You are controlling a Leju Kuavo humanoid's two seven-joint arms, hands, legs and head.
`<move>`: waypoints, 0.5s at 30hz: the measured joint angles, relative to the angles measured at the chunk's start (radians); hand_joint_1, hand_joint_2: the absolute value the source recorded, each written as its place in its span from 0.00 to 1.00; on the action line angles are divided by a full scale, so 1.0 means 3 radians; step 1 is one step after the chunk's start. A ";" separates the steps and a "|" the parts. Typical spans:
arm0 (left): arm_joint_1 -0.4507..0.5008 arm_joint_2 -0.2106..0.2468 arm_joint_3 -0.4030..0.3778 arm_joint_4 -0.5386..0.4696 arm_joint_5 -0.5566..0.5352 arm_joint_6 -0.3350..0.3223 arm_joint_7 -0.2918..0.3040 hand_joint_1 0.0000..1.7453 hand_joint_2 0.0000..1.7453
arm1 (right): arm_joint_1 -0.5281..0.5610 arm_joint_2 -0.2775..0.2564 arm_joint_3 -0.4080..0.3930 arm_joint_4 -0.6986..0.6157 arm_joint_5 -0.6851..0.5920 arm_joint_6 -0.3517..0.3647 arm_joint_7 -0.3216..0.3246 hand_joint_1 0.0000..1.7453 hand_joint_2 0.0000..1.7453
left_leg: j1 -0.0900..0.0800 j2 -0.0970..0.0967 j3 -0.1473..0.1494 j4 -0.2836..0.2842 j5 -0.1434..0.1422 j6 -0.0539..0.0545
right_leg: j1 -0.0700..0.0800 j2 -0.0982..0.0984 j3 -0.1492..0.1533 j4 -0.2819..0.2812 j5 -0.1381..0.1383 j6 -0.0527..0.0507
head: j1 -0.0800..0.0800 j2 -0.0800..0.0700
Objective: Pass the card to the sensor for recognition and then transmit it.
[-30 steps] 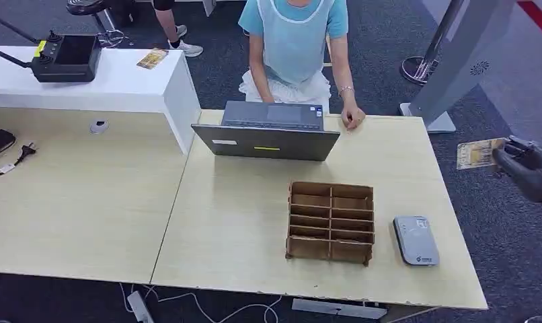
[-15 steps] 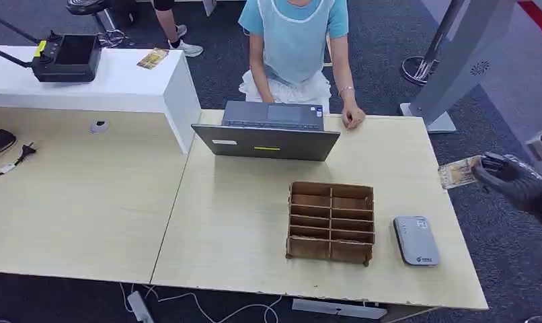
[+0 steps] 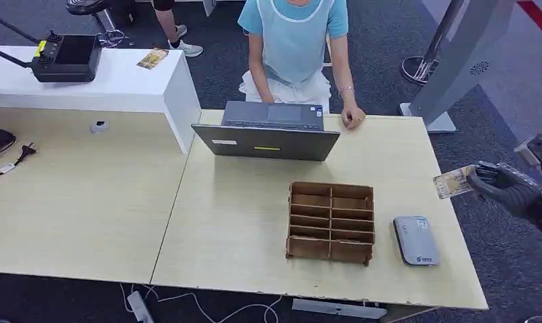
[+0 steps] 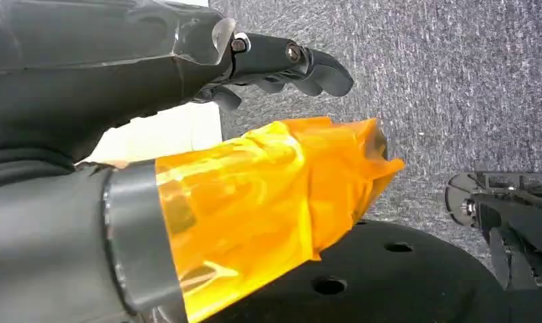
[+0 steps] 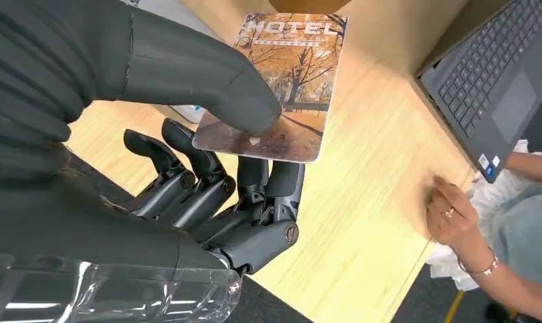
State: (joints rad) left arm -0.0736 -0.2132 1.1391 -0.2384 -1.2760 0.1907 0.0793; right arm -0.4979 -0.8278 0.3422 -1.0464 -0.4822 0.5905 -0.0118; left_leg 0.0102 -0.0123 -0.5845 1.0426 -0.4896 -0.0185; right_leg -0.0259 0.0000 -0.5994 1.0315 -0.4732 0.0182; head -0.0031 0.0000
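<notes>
Beside the pale wood table on grey carpet, the right hand pinches the card.

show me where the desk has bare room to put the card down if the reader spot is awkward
Bare patches on the light wood table: the wide stretch left of the wooden divider box, and the strip between the laptop and that box. The right edge is crowded: the grey reader lies close beside the box, and the right hand holds the card there.
</notes>
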 joint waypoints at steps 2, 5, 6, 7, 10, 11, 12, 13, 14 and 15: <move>0.0000 0.0000 0.0000 0.0000 -0.0005 0.0000 0.0000 0.00 0.00 | 0.0018 0.0000 0.0009 0.0003 0.0002 -0.0014 -0.0001 1.00 1.00 | 0.0000 0.0000 0.0000 0.0000 0.0000 0.0000 | 0.0000 0.0000 0.0000 0.0000 0.0000 0.0000 | 0.0000 0.0000; 0.0000 0.0000 0.0000 0.0001 -0.0005 0.0000 0.0000 0.00 0.00 | 0.0055 0.0000 0.0044 0.0003 0.0036 -0.0018 0.0000 1.00 1.00 | 0.0000 0.0000 0.0000 0.0000 0.0000 0.0000 | 0.0000 0.0000 0.0000 0.0000 0.0000 0.0000 | 0.0000 0.0000; 0.0000 0.0000 0.0000 0.0001 -0.0008 0.0000 0.0000 0.00 0.00 | 0.0069 0.0000 0.0057 0.0003 0.0041 -0.0018 0.0000 1.00 1.00 | 0.0000 0.0000 0.0000 0.0000 0.0000 0.0000 | 0.0000 0.0000 0.0000 0.0000 0.0000 0.0000 | 0.0000 0.0000; 0.0000 0.0001 0.0000 0.0001 -0.0013 0.0000 0.0000 0.00 0.00 | 0.0088 0.0000 0.0066 0.0003 0.0043 -0.0019 -0.0001 1.00 1.00 | 0.0000 0.0000 0.0000 0.0000 0.0000 0.0000 | 0.0000 0.0000 0.0000 0.0000 0.0000 0.0000 | 0.0000 0.0000; 0.0000 0.0000 0.0000 0.0001 -0.0028 0.0000 -0.0001 0.00 0.00 | 0.0140 0.0001 0.0107 0.0003 0.0092 -0.0054 -0.0001 1.00 1.00 | 0.0000 -0.0001 -0.0001 0.0000 0.0000 0.0000 | 0.0000 -0.0001 0.0000 0.0000 0.0000 0.0000 | 0.0000 0.0000; 0.0000 0.0000 0.0000 0.0001 -0.0029 0.0001 -0.0001 0.00 0.00 | 0.0167 0.0004 0.0125 0.0003 0.0122 -0.0065 -0.0006 1.00 1.00 | 0.0000 -0.0001 -0.0001 0.0000 0.0000 0.0000 | 0.0000 -0.0001 0.0000 0.0000 0.0000 0.0000 | 0.0000 0.0000; 0.0000 0.0000 0.0000 0.0001 -0.0030 0.0001 -0.0001 0.00 0.00 | 0.0177 0.0005 0.0134 0.0003 0.0136 -0.0070 -0.0013 1.00 1.00 | 0.0000 -0.0001 -0.0001 0.0000 0.0000 0.0000 | 0.0000 -0.0001 0.0000 0.0000 0.0000 0.0000 | 0.0000 0.0000; 0.0000 0.0000 0.0000 0.0003 -0.0033 0.0004 -0.0004 0.00 0.00 | 0.0192 0.0011 0.0151 0.0003 0.0159 -0.0075 -0.0023 1.00 1.00 | 0.0000 0.0000 -0.0001 0.0000 0.0000 0.0000 | 0.0000 0.0000 0.0000 0.0000 0.0000 0.0000 | 0.0000 0.0000; -0.0001 0.0000 0.0000 0.0003 -0.0034 0.0005 -0.0009 0.00 0.00 | 0.0208 0.0017 0.0165 0.0003 0.0173 -0.0079 -0.0031 1.00 1.00 | 0.0000 0.0000 -0.0001 0.0000 0.0000 0.0000 | 0.0000 0.0000 0.0000 0.0000 0.0000 0.0000 | 0.0000 0.0000; -0.0002 0.0000 -0.0001 0.0003 -0.0034 0.0006 -0.0010 0.00 0.00 | 0.0225 0.0025 0.0173 0.0003 0.0182 -0.0079 -0.0031 1.00 1.00 | 0.0000 0.0000 -0.0001 0.0000 0.0000 0.0000 | 0.0000 0.0000 0.0000 0.0000 0.0000 0.0000 | 0.0000 0.0000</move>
State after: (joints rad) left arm -0.0741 -0.2132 1.1387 -0.2377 -1.2863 0.1926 0.0763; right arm -0.4305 -0.8202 0.3941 -1.0456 -0.4276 0.5669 -0.0210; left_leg 0.0103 -0.0123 -0.5847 1.0425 -0.4896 -0.0185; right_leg -0.0259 -0.0001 -0.5993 1.0315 -0.4733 0.0182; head -0.0031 0.0000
